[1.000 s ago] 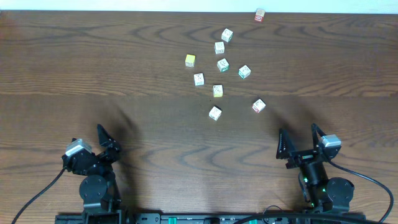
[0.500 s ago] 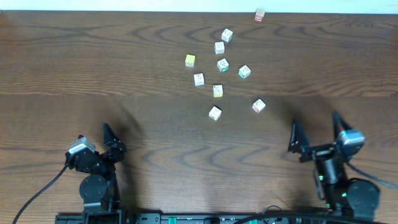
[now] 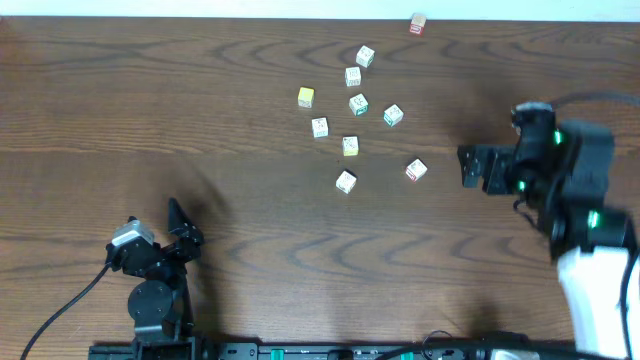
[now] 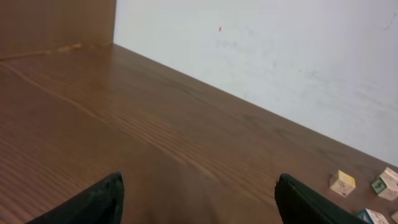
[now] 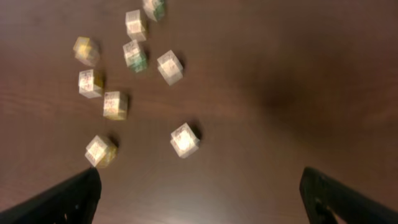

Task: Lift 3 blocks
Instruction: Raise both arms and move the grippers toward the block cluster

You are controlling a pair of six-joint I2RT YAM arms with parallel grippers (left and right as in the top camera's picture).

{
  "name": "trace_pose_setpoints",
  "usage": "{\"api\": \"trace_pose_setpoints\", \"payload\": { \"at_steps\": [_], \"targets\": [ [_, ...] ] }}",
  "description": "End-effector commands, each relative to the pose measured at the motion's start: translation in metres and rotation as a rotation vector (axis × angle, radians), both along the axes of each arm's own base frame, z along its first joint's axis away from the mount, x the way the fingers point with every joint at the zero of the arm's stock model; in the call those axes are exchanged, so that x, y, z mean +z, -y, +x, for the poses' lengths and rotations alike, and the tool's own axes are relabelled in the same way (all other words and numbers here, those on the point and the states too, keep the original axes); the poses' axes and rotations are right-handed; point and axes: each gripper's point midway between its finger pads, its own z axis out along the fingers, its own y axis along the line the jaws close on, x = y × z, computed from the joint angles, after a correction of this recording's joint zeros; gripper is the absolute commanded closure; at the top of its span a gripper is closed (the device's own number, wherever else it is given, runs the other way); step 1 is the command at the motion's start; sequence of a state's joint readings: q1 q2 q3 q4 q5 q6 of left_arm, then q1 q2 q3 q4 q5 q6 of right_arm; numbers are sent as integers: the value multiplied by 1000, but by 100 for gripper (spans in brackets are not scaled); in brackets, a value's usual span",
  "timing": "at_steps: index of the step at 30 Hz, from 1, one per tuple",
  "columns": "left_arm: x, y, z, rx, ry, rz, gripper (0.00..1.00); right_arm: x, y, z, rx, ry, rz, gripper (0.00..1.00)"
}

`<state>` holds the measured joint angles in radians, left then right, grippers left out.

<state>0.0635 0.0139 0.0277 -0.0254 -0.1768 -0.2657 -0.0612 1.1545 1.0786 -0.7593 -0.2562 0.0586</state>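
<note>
Reaching out from rest, our R pincer, open/empty, nears red-marked block for 1st lift; L pincer open.

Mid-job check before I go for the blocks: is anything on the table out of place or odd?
One reddish cube sits alone at the far edge of the table, well apart from the loose cluster of cubes nearer the middle. Nothing looks stacked, spilled or damaged.
</note>
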Motion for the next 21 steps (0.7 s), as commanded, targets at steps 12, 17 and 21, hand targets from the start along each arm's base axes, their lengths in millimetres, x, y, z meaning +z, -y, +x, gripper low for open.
{"api": "trace_pose_setpoints", "payload": {
  "at_steps": [12,17,21],
  "targets": [
    [-12,4,2,-10,-1,-123,22,-33,-38,31,255,-187,134,1],
    [-11,26,6,-148,-60,-41,22,-19,-40,50,271,-85,132,1],
    [-7,29,11,-167,-131,-51,22,-20,-25,61,140,-85,106,1]
  ]
}}
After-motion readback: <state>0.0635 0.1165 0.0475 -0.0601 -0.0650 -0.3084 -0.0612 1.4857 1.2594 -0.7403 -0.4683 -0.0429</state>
